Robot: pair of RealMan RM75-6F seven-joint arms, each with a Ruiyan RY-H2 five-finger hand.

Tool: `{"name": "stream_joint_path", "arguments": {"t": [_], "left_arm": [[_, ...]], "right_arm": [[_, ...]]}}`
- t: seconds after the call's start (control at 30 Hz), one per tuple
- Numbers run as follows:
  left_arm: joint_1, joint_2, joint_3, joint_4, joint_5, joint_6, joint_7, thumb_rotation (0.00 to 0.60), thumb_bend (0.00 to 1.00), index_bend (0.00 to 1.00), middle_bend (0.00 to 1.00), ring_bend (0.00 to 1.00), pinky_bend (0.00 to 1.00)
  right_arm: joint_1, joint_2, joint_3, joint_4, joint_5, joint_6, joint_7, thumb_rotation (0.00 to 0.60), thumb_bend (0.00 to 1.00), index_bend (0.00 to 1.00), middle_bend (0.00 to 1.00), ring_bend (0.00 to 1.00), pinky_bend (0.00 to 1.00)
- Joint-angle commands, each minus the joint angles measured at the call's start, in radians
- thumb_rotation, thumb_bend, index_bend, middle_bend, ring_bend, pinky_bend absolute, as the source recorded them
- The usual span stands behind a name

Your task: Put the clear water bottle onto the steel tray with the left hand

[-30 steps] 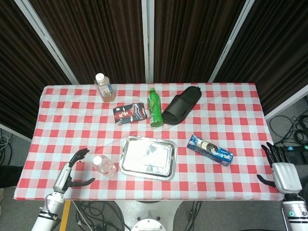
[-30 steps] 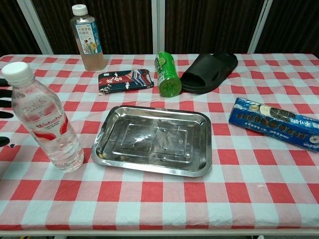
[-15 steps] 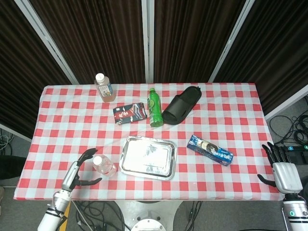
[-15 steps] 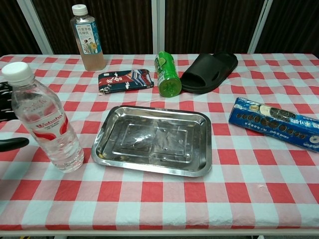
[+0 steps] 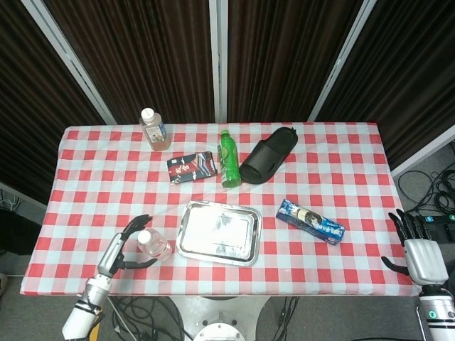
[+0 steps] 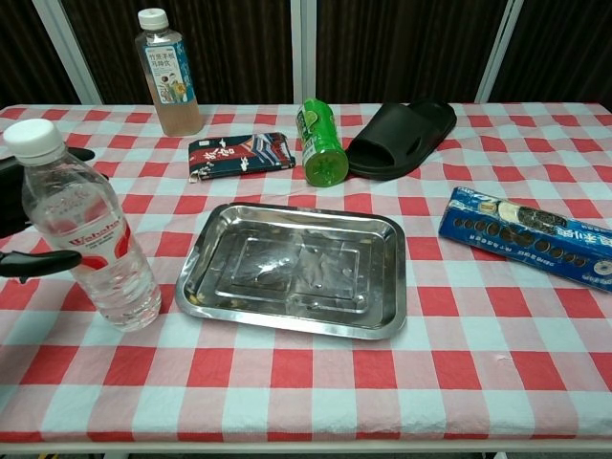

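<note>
1. Dark curtains hang behind a table (image 5: 341, 177) covered in red-and-white check cloth; all the task's things sit on its near half.

2. On the head view's clock face, the bottle (image 5: 152, 244) stands at about 3 o'clock from the left hand (image 5: 126, 245), just beside it. It is upright with its white cap on top, so its long axis is vertical.

3. From the bottle, the tray (image 5: 218, 231) also lies toward 3 o'clock, close by and apart from it, flat and bare inside.

4. The left hand is far nearer the bottle than the right hand (image 5: 419, 252), which hangs off the table's far right edge, well away.

5. The left hand is spread wide, fingers (image 5: 135, 222) arching over the bottle's far side and the thumb reaching along its near side. In the chest view the fingers and thumb show to the bottle's left (image 6: 84, 225) and seem not to press it, though I cannot rule out contact. It holds nothing.

6. The right hand has its fingers spread and is empty.

7. My judgement: the next move is to close around the bottle's body, then carry it toward 3 o'clock.
</note>
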Motion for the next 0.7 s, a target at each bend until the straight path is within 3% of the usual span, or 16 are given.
{"name": "stream_joint_path", "arguments": {"t": [0.03, 0.37, 0.7], "left_arm": [[-0.004, -0.003, 0.0, -0.003, -0.005, -0.004, -0.004, 0.6, 0.08, 0.21, 0.29, 0.19, 0.2], [-0.006, -0.014, -0.009, -0.011, -0.033, -0.002, -0.004, 0.6, 0.22, 0.39, 0.44, 0.29, 0.29], [-0.019, -0.024, -0.039, -0.033, -0.061, -0.005, 0.019, 0.6, 0.28, 0.48, 0.51, 0.37, 0.36]], "right_arm": [[0.0, 0.0, 0.0, 0.001, 0.0, 0.0, 0.0, 0.6, 0.09, 0.0, 0.0, 0.0, 0.0], [-0.001, -0.002, 0.001, 0.006, 0.001, 0.0, 0.004, 0.6, 0.09, 0.0, 0.0, 0.0, 0.0], [-0.001, -0.001, 0.0, 0.007, -0.002, 0.003, 0.005, 0.6, 0.09, 0.0, 0.0, 0.0, 0.0]]}}
